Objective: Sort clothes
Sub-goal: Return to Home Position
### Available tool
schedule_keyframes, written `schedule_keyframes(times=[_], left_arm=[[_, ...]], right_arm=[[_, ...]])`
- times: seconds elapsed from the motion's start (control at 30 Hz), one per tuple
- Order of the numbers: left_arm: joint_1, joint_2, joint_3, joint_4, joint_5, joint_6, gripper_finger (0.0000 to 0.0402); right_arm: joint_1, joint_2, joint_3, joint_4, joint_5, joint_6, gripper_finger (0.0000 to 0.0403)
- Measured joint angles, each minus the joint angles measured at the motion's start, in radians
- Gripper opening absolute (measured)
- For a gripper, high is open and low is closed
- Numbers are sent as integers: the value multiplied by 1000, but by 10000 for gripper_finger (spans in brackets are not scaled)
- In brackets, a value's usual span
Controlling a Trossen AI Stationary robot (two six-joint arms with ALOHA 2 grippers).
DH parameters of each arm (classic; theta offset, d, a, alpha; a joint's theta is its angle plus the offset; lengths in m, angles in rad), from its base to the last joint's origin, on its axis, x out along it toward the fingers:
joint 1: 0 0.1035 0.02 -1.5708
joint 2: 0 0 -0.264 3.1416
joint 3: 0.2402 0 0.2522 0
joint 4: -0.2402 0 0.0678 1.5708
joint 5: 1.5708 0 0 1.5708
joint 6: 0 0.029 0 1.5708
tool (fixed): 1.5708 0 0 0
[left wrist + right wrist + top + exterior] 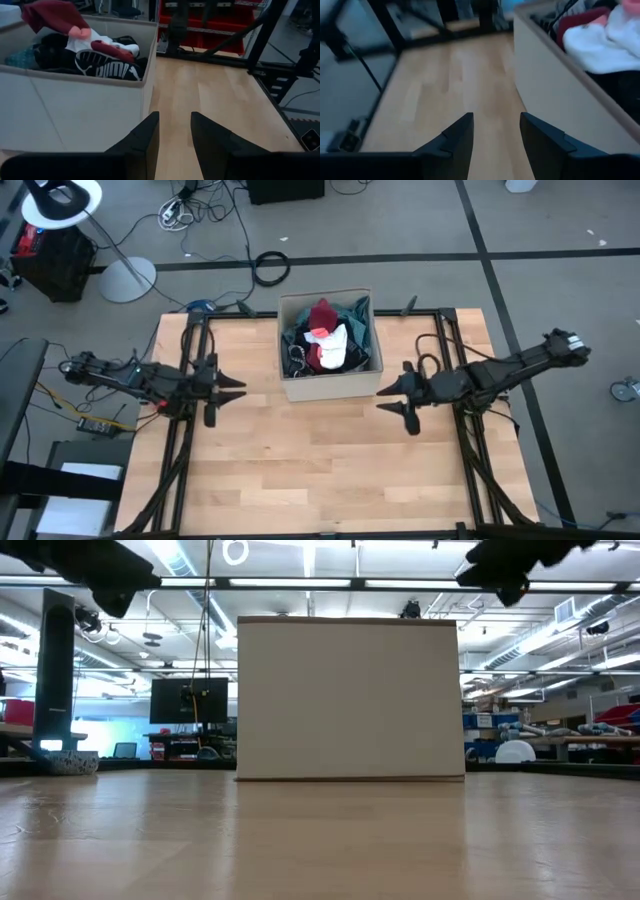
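Note:
The clothes (328, 340) lie piled in a tan cardboard box (330, 387) at the table's far middle: a dark red piece and a white one on top, black and teal pieces below. They also show in the left wrist view (95, 52) and the right wrist view (600, 42). My left gripper (237, 390) is open and empty, to the left of the box. My right gripper (383, 399) is open and empty, to the right of the box's near corner. In the low view the box (350, 700) hides the clothes.
The wooden table top (320, 460) stretches bare in front of the box. Black frame rails run along the table's left side (185, 430) and right side (465, 450). Beyond the table are floor cables (270, 268) and a lamp base (125, 280).

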Motion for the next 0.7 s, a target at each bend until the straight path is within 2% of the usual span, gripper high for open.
schedule_keyframes(times=[0.2,0.53,0.7], left_arm=[[0,-105,-101,67,33,9,117],[0,-338,-224,20,27,30,117],[0,-372,-273,-37,3,27,117]], right_arm=[[-87,-201,-276,296,-77,-36,163],[-172,-379,-506,341,-117,7,163],[-184,-428,-587,385,-140,25,163]])
